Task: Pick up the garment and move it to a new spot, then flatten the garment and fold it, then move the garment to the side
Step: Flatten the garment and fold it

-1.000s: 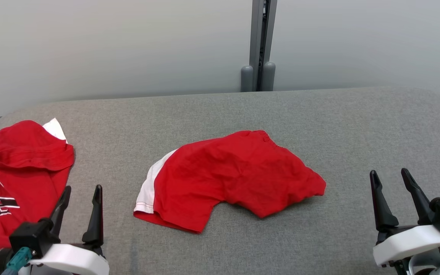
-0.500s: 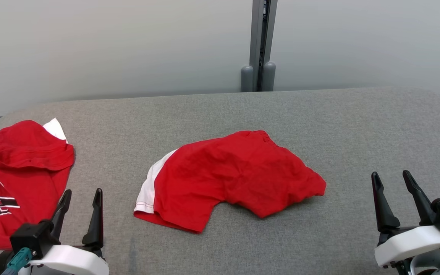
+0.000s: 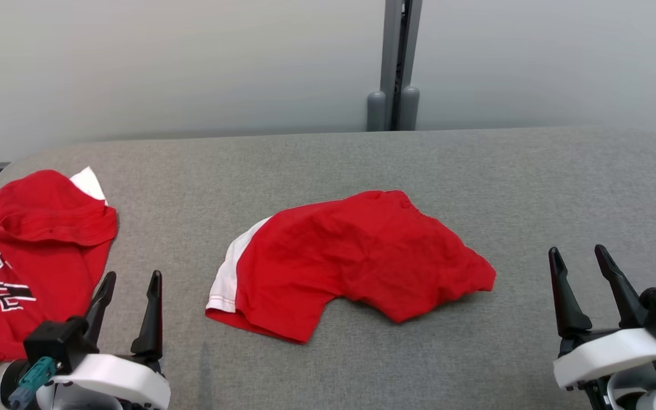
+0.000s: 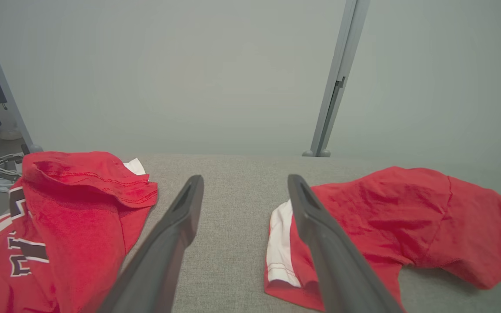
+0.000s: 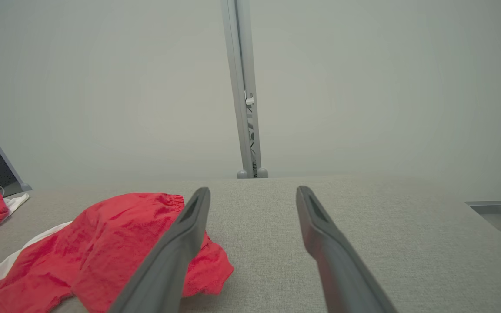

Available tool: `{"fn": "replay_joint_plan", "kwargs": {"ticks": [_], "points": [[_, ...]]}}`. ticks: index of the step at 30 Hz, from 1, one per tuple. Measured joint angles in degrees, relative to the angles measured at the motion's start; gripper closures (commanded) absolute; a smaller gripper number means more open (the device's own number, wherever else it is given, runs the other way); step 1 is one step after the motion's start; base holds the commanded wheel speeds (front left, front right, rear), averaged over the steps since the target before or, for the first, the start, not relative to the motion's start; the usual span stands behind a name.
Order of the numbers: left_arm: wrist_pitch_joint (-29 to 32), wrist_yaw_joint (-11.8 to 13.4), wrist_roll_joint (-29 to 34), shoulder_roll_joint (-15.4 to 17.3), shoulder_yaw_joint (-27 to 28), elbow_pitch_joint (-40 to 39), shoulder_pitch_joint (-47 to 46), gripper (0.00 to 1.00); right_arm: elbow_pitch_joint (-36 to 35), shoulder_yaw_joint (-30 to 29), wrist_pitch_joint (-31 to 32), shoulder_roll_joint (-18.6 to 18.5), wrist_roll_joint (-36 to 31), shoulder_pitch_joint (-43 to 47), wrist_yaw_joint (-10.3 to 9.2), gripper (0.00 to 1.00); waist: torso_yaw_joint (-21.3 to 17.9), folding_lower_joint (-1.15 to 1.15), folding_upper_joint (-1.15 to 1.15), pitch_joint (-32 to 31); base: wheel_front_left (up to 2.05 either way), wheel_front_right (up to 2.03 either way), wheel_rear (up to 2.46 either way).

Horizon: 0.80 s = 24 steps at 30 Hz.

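The red garment [image 3: 356,256] lies crumpled mid-way on the grey padded surface [image 3: 504,171], bare padding around it, a red jersey [image 3: 37,250] at the left edge, while the left gripper [image 3: 133,274] and right gripper [image 3: 577,249] hover near the front corners, jaws wide, holding nothing

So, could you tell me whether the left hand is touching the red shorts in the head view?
No, the open left hand sits apart from the red shorts, with bare grey surface between them.
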Motion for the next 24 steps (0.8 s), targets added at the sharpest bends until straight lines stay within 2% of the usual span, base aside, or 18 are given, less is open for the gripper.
{"fn": "replay_joint_plan", "kwargs": {"ticks": [6, 12, 18, 24], "points": [[-0.4, -1.0, 0.3, -1.3, -1.0, 0.3, -3.4, 0.0, 3.3, 0.8, -0.3, -0.7, 1.6, -5.5, 0.0, 0.0, 2.5, 0.0, 0.0, 2.3, 0.0, 0.0, 0.0], [-1.3, -2.7, 1.0, -3.6, -2.5, 1.1, -7.9, 0.0, 8.6, 6.8, 0.5, -6.2, 5.4, -15.7, 0.01, 0.0, 6.8, 0.0, 0.0, 5.5, 0.0, 0.0, 0.0], [-2.2, -3.8, 1.6, -6.7, -2.8, 3.1, -10.9, 0.0, 17.6, 16.1, 3.4, -12.6, 11.2, -27.0, 0.01, 0.0, 11.9, 0.0, 0.0, 8.5, 0.0, 0.0, 0.0], [-2.7, -5.8, 2.6, -9.2, -2.8, 5.2, -13.2, 0.0, 26.8, 28.7, 8.6, -17.8, 17.6, -35.7, 0.01, 0.0, 16.4, 0.0, 0.0, 10.9, 0.0, 0.0, 0.0]]}}
